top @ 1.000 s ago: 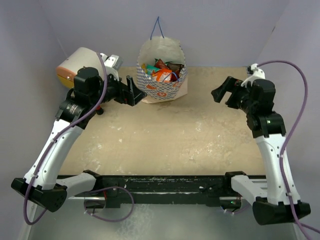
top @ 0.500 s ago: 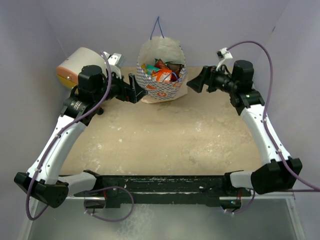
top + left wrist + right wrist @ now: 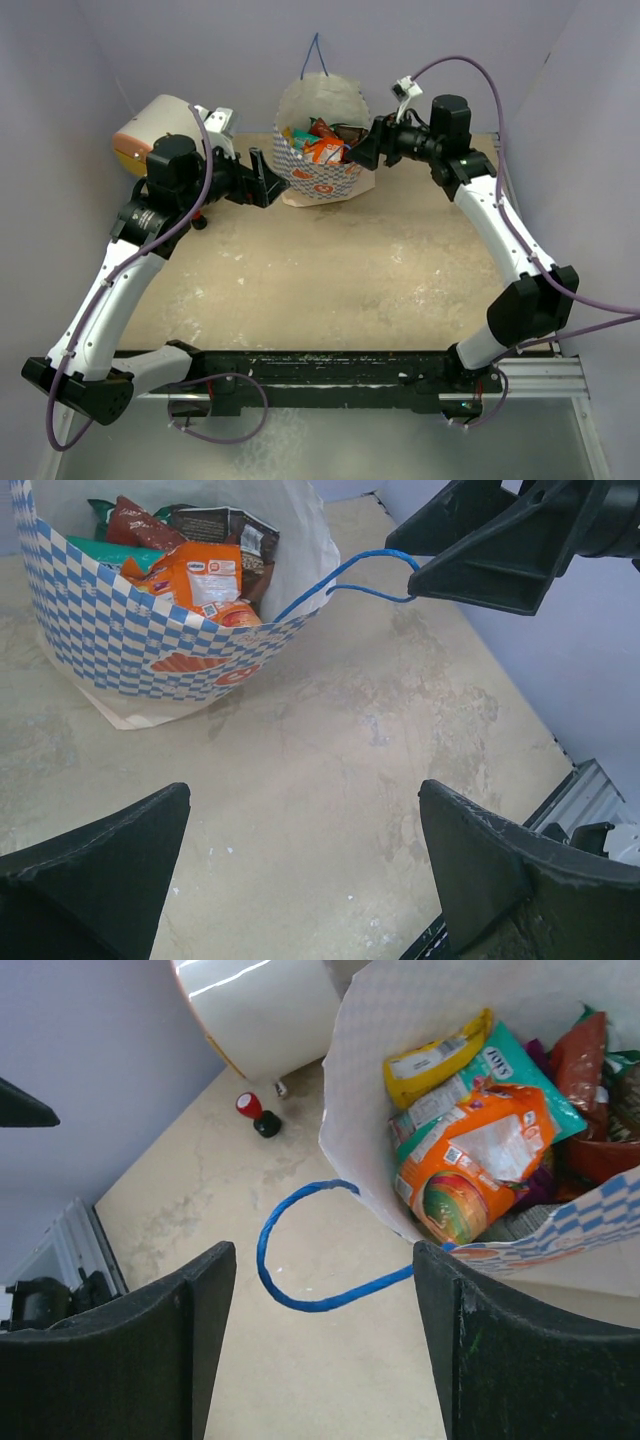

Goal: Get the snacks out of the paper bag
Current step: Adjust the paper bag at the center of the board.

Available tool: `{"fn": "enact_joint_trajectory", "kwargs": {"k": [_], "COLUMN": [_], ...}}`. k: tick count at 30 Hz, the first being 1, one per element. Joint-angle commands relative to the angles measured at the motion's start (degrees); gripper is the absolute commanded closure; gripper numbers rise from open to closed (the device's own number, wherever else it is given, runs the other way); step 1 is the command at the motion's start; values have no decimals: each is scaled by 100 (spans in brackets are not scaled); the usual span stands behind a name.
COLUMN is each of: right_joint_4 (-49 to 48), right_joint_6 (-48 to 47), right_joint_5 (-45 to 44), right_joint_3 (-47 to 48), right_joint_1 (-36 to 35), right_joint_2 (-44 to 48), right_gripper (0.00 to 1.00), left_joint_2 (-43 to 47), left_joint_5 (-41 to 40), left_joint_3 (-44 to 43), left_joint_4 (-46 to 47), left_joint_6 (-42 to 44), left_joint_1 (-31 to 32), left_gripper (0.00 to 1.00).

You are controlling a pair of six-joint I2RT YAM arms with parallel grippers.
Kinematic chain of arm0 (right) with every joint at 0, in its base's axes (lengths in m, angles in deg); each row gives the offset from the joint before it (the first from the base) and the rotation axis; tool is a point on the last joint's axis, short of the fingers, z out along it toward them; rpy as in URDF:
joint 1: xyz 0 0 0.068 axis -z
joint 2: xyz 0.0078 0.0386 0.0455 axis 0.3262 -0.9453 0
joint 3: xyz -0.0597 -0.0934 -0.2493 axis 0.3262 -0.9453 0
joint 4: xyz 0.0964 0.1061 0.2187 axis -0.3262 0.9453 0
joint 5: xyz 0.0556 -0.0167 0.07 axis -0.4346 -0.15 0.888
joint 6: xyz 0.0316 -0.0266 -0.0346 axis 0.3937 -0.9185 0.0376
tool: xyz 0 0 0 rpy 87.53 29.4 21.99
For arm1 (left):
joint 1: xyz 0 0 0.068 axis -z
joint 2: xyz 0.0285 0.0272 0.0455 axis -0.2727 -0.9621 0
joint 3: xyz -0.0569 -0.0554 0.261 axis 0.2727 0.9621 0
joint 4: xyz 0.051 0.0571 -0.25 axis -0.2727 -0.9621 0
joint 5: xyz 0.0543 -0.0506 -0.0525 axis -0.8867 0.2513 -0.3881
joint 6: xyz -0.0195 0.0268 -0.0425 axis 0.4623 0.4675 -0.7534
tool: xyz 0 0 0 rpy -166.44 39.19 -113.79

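The paper bag [image 3: 322, 150] stands open at the back middle of the table, with a chequered band [image 3: 110, 640] and a cream inside [image 3: 430, 1010]. Several snacks fill it: an orange packet [image 3: 480, 1150], a yellow one [image 3: 435, 1055], a light-green one [image 3: 505, 1070] and a red one [image 3: 582, 1045]. My left gripper [image 3: 262, 180] is open and empty just left of the bag, above bare table [image 3: 305, 860]. My right gripper [image 3: 362, 150] is open at the bag's right side. Its fingers straddle the blue cord handle [image 3: 300, 1260] without touching it.
A big cream cylinder [image 3: 150, 128] with an orange end lies at the back left. A tiny red-and-black object [image 3: 255, 1113] stands on the table near it. A second blue handle [image 3: 315, 55] sticks up behind the bag. Purple walls close in the back and sides.
My right arm has swung left across the table and stretched out to the bag's right side. My left arm has hardly moved. The bag has stayed put.
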Motion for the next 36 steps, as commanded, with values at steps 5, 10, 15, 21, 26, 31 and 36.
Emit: {"fn": "enact_joint_trajectory", "kwargs": {"k": [5, 10, 15, 21, 26, 31, 36], "right_joint_4": [-77, 44, 19, -38, -221, 17, -314], "right_joint_6": [-113, -55, 86, 409, 990, 1358, 1936], "right_joint_5": [328, 336, 263, -417, -1466, -2528, -3067], "right_joint_3": [276, 241, -114, -551, -1050, -936, -677], "right_joint_1": [-294, -364, -590, -1294, -2075, -3102, -3884], "right_joint_2": [-76, -9, 310, 829, 1157, 963, 601], "right_gripper": [48, 85, 100, 100, 100, 100, 99], "left_joint_2": [24, 35, 94, 260, 593, 1084, 1365], "left_joint_5": [-156, -261, -389, -569, -765, -980, -1180], "left_joint_3": [-112, -95, -95, -75, 53, 143, -136], "left_joint_4": [27, -37, -142, -467, -814, -1379, -2275], "left_joint_6": [31, 10, -65, -348, -788, -1316, -1858], "left_joint_1": [6, 1, 2, 6, 7, -3, -2], "left_gripper": [1, 1, 1, 1, 1, 1, 1]}}
